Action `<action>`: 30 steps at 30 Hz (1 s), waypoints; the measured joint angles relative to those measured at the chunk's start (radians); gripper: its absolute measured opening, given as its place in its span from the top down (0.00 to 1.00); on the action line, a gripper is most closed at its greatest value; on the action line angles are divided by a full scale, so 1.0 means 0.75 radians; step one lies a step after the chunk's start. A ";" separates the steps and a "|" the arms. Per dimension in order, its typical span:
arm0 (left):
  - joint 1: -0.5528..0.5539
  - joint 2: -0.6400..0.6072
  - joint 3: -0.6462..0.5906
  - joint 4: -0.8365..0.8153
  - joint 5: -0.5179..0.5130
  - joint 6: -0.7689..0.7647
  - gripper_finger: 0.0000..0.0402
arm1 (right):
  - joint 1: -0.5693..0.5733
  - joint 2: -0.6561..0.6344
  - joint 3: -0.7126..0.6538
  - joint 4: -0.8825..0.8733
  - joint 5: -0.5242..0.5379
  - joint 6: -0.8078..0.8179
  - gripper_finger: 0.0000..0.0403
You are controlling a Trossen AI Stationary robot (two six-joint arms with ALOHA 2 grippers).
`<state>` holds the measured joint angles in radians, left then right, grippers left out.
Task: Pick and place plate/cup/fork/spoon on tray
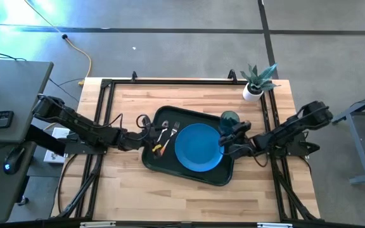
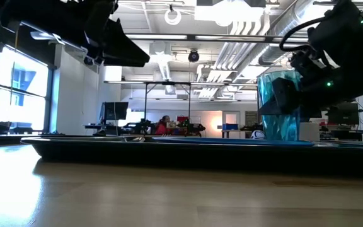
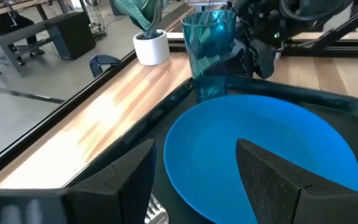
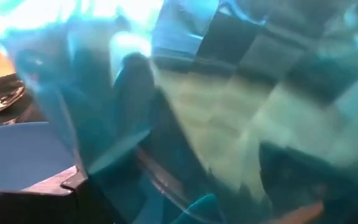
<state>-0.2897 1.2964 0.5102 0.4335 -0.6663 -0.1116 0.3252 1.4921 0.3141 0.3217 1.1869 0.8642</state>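
Translucent teal-blue cup (image 1: 229,118) between right hand's open jaws, at two o'clock on dark rimmed tray (image 1: 163,166). Blue plate (image 1: 198,147), orange-handled fork (image 1: 172,134) and spoon (image 1: 161,136) already aboard; left hand (image 1: 146,128) open above them. Grasp still to come.

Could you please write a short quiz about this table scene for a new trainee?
1. True or false: the blue plate lies on the tray.
2. Which arm has the cup between its jaws? A) left B) right C) neither
3. Fill in: the fork and the spoon lie on the tray between the plate and the ____ gripper.

Key:
1. True.
2. B. The right gripper is open around the cup at the tray's far right corner, near the potted plant.
3. Left. Its jaws are open, as the left wrist view shows.
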 joint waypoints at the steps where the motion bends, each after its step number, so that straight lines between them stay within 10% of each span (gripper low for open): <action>1: 0.000 0.000 0.000 -0.006 -0.001 0.000 0.47 | -0.007 -0.005 0.002 0.000 -0.010 0.000 0.13; 30: -0.050 0.001 -0.001 -0.099 -0.001 -0.056 0.47 | 0.048 -0.400 -0.002 -0.512 -0.237 0.211 0.01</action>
<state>-0.3270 1.2970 0.5095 0.3591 -0.6670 -0.1538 0.3615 1.1919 0.3128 -0.0626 1.0089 1.0222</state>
